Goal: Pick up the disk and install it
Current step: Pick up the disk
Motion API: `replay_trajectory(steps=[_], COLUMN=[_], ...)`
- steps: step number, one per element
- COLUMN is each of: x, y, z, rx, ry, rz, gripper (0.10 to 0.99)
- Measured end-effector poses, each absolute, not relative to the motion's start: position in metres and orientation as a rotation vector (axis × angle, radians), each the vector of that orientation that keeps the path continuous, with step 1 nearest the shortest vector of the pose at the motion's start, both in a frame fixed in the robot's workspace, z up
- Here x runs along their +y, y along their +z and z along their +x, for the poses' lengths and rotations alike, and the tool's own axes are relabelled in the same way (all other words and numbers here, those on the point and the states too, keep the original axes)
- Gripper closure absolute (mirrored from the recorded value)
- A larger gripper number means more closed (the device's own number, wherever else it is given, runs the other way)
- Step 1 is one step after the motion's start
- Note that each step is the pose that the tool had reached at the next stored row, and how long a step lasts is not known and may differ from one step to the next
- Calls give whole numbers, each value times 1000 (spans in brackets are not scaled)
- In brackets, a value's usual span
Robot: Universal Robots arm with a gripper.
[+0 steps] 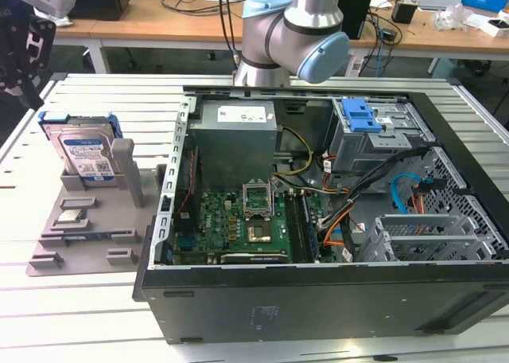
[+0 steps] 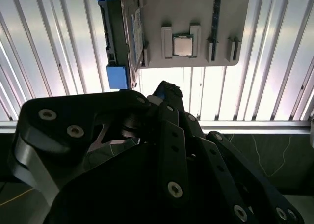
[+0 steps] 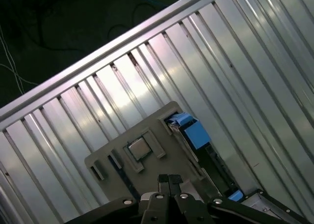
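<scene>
The disk [image 1: 86,152], a silver drive with a white-and-blue label in a blue bracket, stands upright on edge in a grey holder [image 1: 119,240] on the exterior view's left. My gripper [image 1: 17,64] hangs in the air above and behind it, apart from it. In both wrist views the disk [image 2: 122,32] [image 3: 195,134] lies edge-on to one side of the black fingertips [image 3: 163,178]. The gripper [image 3: 168,178] [image 2: 164,91] is shut, with its fingers pressed together and nothing between them.
A small square chip [image 1: 71,216] [image 2: 182,45] [image 3: 139,148] lies on the same holder. An open computer case [image 1: 318,287] fills the exterior view's right, with a motherboard [image 1: 238,220] and a grey drive cage with a blue latch [image 1: 362,116]. The ribbed metal table [image 1: 79,307] lies around them.
</scene>
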State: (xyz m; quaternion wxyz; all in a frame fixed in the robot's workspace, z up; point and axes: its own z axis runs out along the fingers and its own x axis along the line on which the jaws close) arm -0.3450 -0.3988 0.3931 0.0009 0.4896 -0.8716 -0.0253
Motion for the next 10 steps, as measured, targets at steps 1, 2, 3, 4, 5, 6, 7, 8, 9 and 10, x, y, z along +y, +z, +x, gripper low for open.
replay_trajectory(steps=[1,2,3,4,5,6,7,8,9,10], x=[-399,-399,-399,-399,-399,-399,-399,-399,-399,-399], y=[393,393,393,393,393,393,393,393,393,393], z=[-345,-345,-345,-345,-345,-345,-345,-345,-345,-345], rx=[-2727,-2722,-2716,-2709,-2704,-2691,-2685,-2679,-2672,-2667], ry=[-79,-79,-79,-79,-79,-79,-79,-79,-79,-79], rz=[1553,1562,1572,1583,1592,1613,1623,1632,1643,1651], gripper=[984,984,984,984,984,984,984,984,984,984])
